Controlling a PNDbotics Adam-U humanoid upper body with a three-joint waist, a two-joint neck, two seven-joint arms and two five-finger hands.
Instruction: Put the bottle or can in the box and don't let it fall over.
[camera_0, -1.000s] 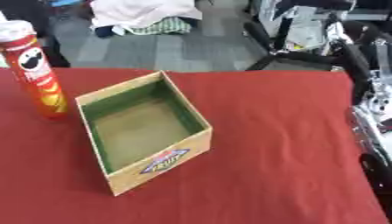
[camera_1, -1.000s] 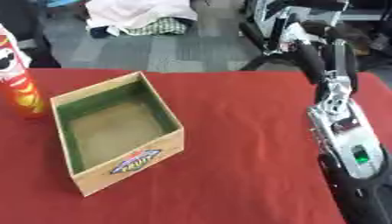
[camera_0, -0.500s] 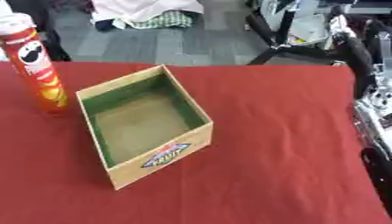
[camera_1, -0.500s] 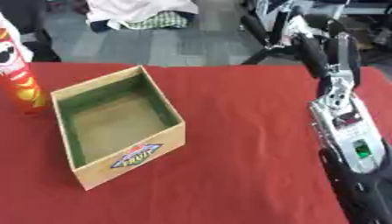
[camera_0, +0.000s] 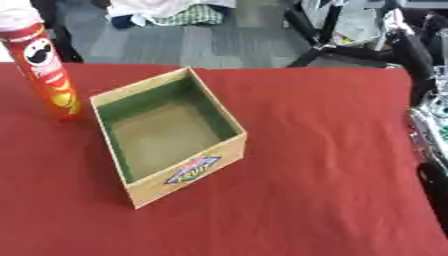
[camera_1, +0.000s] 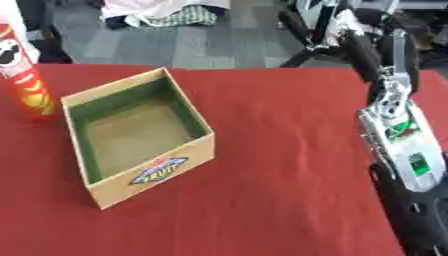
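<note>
A red surface (camera_0: 315, 150) is seen from above. On it a cardboard box (camera_0: 166, 135) is set, a bit turned, with one corner toward the near edge. The box is open at the top. Its inside walls are green and its floor is brown, and nothing is seen inside it. A colourful label (camera_0: 194, 170) is stuck on the near outer wall.

A tall red chip can (camera_0: 44, 70) is stood upright on the surface, at the far left. A face with a moustache is printed on it, and yellow is seen near its bottom. The can is placed just beside the left far wall of the box, outside it. The two do not touch.

The robot's right arm (camera_1: 407, 160) is seen along the right side, silver and black with small green marks. It is held over the right edge of the surface, well apart from the box and the can. The right hand (camera_1: 389, 50) is raised at the far end of the arm, with dark fingers pointing up. Whether they are spread or curled cannot be told. Nothing is seen held in it.

The left hand is not seen in either view.

Beyond the surface a grey floor (camera_0: 219, 40) is seen, with a heap of cloth (camera_0: 171, 10) and black stands (camera_0: 332, 35).
</note>
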